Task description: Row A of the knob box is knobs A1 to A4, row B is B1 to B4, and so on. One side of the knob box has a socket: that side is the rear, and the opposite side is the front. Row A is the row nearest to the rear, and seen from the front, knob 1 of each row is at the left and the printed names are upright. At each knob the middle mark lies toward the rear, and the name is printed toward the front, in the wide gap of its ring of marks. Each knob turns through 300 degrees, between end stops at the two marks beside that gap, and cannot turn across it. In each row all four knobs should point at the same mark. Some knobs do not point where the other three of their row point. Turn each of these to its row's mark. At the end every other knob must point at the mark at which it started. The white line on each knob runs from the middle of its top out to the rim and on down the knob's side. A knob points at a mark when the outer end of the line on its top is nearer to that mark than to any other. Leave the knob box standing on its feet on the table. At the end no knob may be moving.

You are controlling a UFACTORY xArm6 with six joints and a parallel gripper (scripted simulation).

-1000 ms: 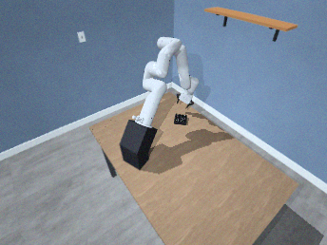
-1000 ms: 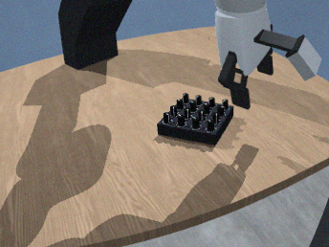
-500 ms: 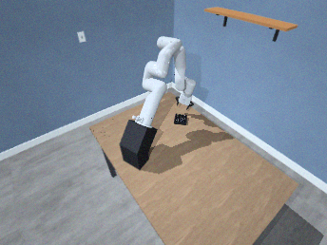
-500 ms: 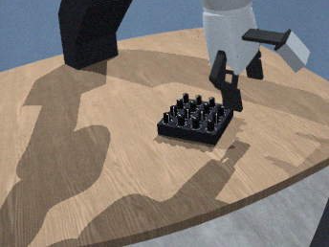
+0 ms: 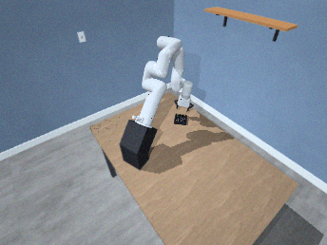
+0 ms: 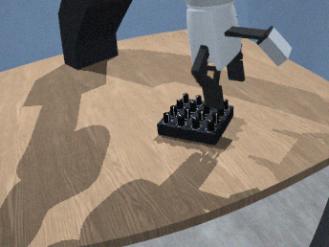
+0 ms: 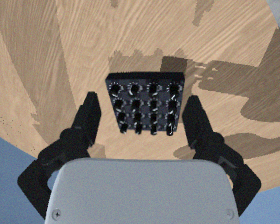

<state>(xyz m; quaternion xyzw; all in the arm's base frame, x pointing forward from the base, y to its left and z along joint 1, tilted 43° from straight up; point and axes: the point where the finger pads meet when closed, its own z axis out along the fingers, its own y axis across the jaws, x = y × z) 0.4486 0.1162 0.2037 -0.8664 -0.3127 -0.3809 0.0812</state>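
Note:
The black knob box (image 5: 181, 120) (image 6: 190, 133) (image 7: 146, 76) stands on its feet on the wooden table (image 5: 214, 182) (image 6: 96, 150), near the table's edge. It carries a grid of black knobs; their white lines and the printed names are too small to read. My gripper (image 5: 183, 106) (image 6: 225, 90) (image 7: 142, 103) is open and empty. It hangs just above the box, pointing down, with one finger on each side of the knob field in the wrist view. In the exterior view, one finger hides some of the knobs at the box's far right. I cannot tell whether it touches one.
The arm's black base block (image 5: 138, 144) (image 6: 93, 21) stands on the table, away from the box. The table's straight edge (image 6: 268, 184) runs close by the box. Blue walls and a wooden shelf (image 5: 252, 18) lie beyond.

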